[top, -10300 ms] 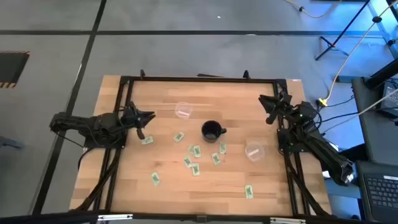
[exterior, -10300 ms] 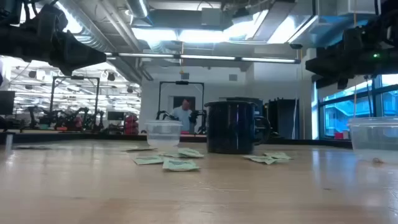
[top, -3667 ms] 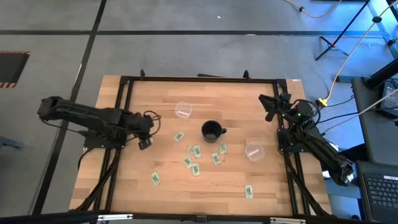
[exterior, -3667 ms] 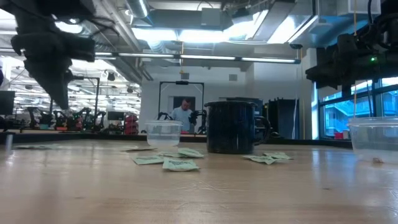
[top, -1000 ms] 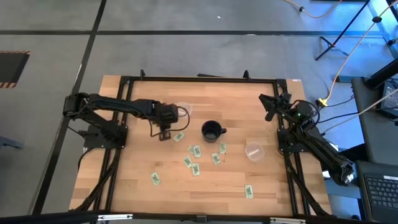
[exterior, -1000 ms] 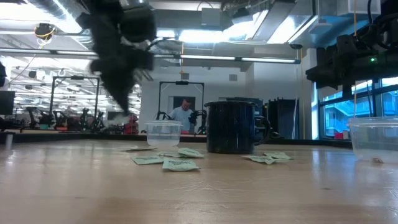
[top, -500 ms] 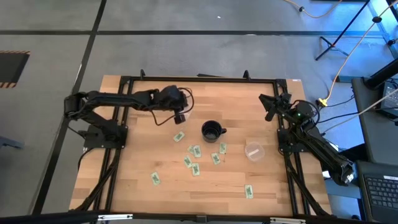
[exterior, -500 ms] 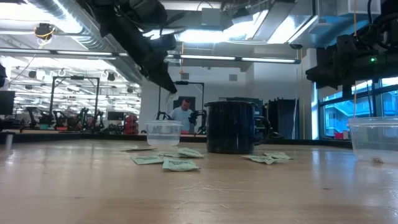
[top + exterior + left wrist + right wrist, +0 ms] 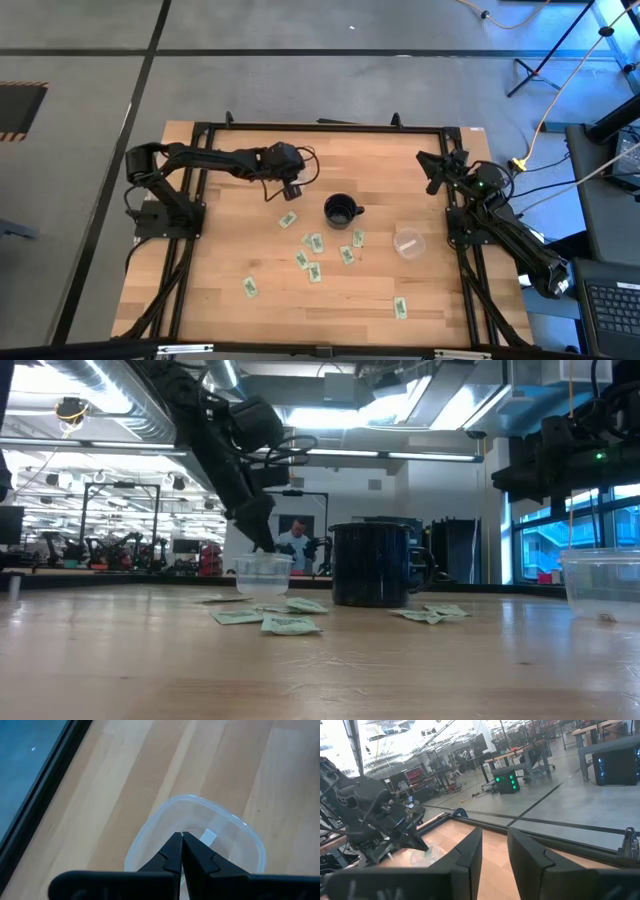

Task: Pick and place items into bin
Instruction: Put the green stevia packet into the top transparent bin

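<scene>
My left gripper (image 9: 292, 189) is shut and points down, directly above a clear plastic container (image 9: 296, 176) on the far left part of the table. In the low view its tips (image 9: 266, 546) sit just over the container's rim (image 9: 262, 558). A small pale patch (image 9: 209, 836) shows right beside the fingertips in the left wrist view. Several pale green packets (image 9: 314, 243) lie flat around a black mug (image 9: 342, 210), with one (image 9: 288, 220) near the container. My right gripper (image 9: 494, 865) is open, raised at the table's far right corner (image 9: 434, 172). My left gripper is shut from above, pointing down into the container's mouth. The pale patch (image 9: 209, 836) beside its fingertips (image 9: 175, 845) lies inside the container, below them.
A second clear container (image 9: 408, 242) stands right of the mug. Lone packets lie toward the near edge (image 9: 249, 288) and near right (image 9: 400, 308). A black frame (image 9: 320, 127) runs round the table. A person stands far off in the room (image 9: 295, 545).
My left gripper has moved right and a little toward the table's far edge, from beside the packets to over the clear container. It came down to the container's rim. It has closed. The right arm has kept still.
</scene>
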Motion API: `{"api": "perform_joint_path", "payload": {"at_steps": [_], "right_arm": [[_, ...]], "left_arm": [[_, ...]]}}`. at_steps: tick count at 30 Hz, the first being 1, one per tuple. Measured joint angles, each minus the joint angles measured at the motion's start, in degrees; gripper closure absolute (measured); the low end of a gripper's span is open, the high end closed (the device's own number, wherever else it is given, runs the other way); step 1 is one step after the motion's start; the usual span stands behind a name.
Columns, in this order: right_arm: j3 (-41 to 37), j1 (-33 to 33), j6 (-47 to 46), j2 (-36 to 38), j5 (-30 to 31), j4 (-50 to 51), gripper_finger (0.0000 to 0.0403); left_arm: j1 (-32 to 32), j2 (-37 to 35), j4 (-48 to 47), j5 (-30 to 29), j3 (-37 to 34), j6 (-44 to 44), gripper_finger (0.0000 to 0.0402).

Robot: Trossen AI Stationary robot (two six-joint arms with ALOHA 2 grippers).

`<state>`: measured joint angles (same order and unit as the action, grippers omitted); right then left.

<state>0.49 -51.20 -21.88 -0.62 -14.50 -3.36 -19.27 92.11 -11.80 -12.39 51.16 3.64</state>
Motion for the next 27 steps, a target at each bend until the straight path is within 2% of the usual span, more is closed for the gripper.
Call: {"api": "perform_joint_path", "payload": {"at_steps": [8, 16, 20, 22, 27], "right_arm": [[0.00, 0.00, 0.06, 0.00, 0.00, 0.00, 0.0308], [0.00, 0.00, 0.06, 0.00, 0.00, 0.01, 0.0308], [0.00, 0.00, 0.06, 0.00, -0.01, 0.02, 0.0308], [0.00, 0.00, 0.06, 0.00, 0.00, 0.02, 0.0308], [0.00, 0.00, 0.08, 0.00, -0.02, 0.01, 0.0308]], "left_arm": [[0.02, -1.32, -0.16, 0.02, 0.00, 0.09, 0.0386], [0.02, -3.79, -1.15, -0.77, 0.00, 2.05, 0.0330], [0.22, -7.79, -4.77, -0.49, 0.00, 4.15, 0.0310], [0.70, -10.60, -7.56, 2.67, 0.00, 6.00, 0.0303], [3.78, -15.52, -15.23, 16.62, 0.02, 10.04, 0.0293]]}}
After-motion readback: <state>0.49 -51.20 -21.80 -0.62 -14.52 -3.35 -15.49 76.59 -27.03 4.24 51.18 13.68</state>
